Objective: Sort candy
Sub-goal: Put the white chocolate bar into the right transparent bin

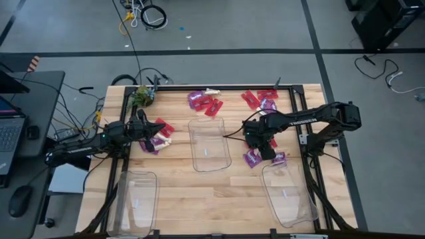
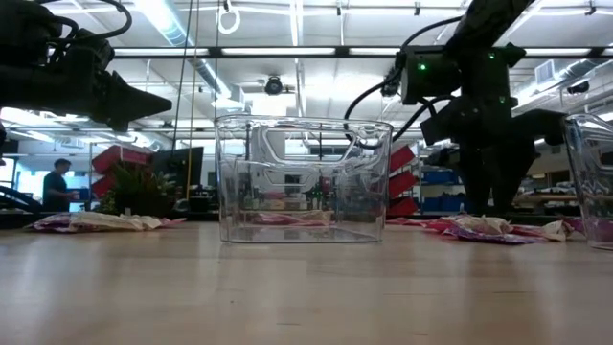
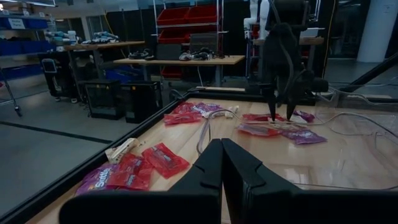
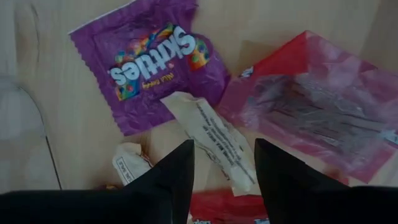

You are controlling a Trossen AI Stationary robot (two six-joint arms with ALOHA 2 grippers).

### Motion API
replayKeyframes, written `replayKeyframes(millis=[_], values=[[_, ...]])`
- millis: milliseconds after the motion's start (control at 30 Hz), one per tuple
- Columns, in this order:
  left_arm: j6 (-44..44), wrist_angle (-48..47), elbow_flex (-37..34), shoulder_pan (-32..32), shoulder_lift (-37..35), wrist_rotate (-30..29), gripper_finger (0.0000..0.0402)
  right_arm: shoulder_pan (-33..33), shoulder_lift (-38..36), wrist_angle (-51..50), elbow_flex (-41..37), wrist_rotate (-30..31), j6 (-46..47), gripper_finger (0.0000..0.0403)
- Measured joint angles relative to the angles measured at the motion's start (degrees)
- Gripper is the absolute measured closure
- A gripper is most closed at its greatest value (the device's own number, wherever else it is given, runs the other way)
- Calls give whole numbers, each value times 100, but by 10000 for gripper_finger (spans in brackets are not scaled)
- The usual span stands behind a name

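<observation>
Cream candy point(image 4: 214, 140) between right end effector point(image 4: 224, 163) fingers

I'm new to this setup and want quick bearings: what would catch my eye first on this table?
The bright candy scattered across the wooden table: red packets and purple packets along the far edge. Three clear bins stand empty, one in the middle, two near the front corners. The right hand hangs open just above a whitish-cream wrapped piece beside a purple Skittles packet, while the left hand waits shut on the left.

Two dark jointed arms, white lettering on the right one, black wedge-shaped pincer fingers point(image 4: 177, 180).
</observation>
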Motion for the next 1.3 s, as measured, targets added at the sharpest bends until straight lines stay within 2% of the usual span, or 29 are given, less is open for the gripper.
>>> replayKeyframes(millis=[333, 633, 967, 1167, 1300], values=[[0, 0, 0, 0, 2, 0, 396, -2, 0, 199, -244, -20, -102, 268], [-2, 0, 0, 0, 2, 0, 396, -2, 0, 230, -244, -23, -165, 312], [-2, 0, -1, 0, 2, -2, 396, -2, 451, 228, -194, 41, -149, 327], [-2, 11, 0, 0, 2, -2, 396, -24, 297, -282, 310, 139, 200, 360], [-2, 13, -1, 0, 2, -4, 396, -17, 224, -990, 896, 143, 541, 357]])
